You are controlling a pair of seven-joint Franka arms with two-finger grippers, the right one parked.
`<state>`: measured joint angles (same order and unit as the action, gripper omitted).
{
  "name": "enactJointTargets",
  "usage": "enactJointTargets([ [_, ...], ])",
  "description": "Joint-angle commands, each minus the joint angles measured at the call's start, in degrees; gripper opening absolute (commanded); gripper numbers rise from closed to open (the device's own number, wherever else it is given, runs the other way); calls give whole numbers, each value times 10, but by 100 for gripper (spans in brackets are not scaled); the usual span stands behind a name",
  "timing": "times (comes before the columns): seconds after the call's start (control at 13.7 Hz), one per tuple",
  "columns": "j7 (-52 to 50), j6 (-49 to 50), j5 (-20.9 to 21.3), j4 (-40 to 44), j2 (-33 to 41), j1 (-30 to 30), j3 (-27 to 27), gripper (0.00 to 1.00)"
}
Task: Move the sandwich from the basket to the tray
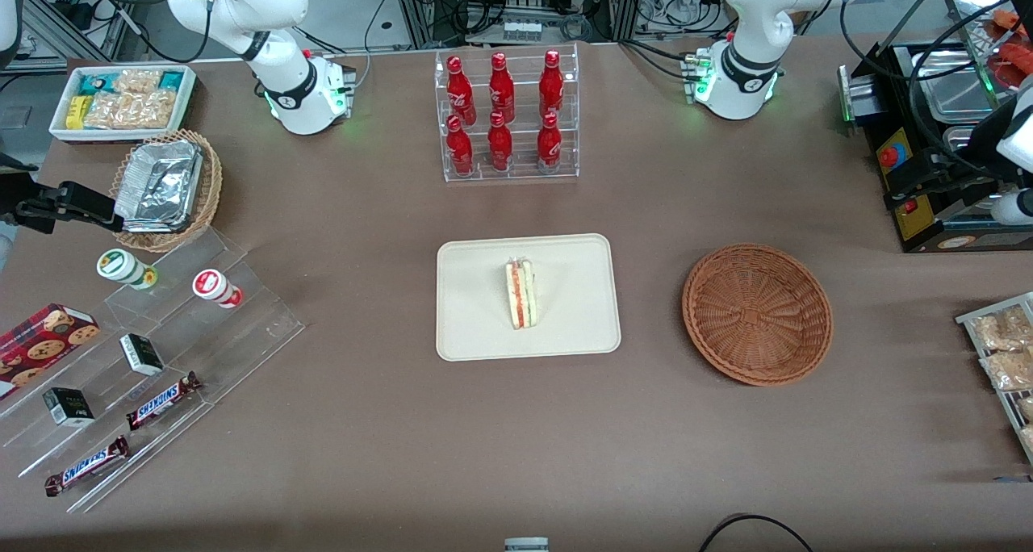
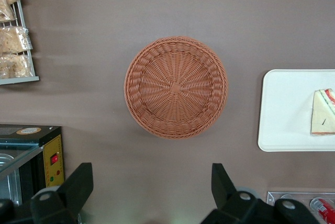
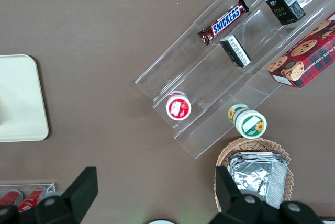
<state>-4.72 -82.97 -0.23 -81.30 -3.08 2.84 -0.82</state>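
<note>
The sandwich (image 1: 520,294) stands on its edge in the middle of the cream tray (image 1: 476,326), red and green filling showing. It also shows in the left wrist view (image 2: 323,112) on the tray (image 2: 282,119). The reddish-brown wicker basket (image 1: 757,314) sits empty beside the tray, toward the working arm's end; it is also in the left wrist view (image 2: 176,87). My left gripper (image 2: 151,174) is open and empty, held high and apart from the basket. In the front view it (image 1: 920,177) hangs by the black machine, farther from the camera than the basket.
A clear rack of red bottles (image 1: 507,116) stands farther back than the tray. A black machine (image 1: 928,132) and a wire rack of snack bags (image 1: 1001,358) are at the working arm's end. Acrylic steps with snacks (image 1: 145,374), a foil-filled tan basket (image 1: 165,189) and a white bin (image 1: 121,100) are at the parked arm's end.
</note>
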Motion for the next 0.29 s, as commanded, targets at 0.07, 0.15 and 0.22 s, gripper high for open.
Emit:
enactJointTargets([
  [0.07, 30, 10, -2, 13, -20, -4, -4, 100],
  [0.15, 30, 10, -3, 12, -22, -5, -4, 100],
  [0.22, 30, 11, -3, 11, -21, -5, -4, 100],
])
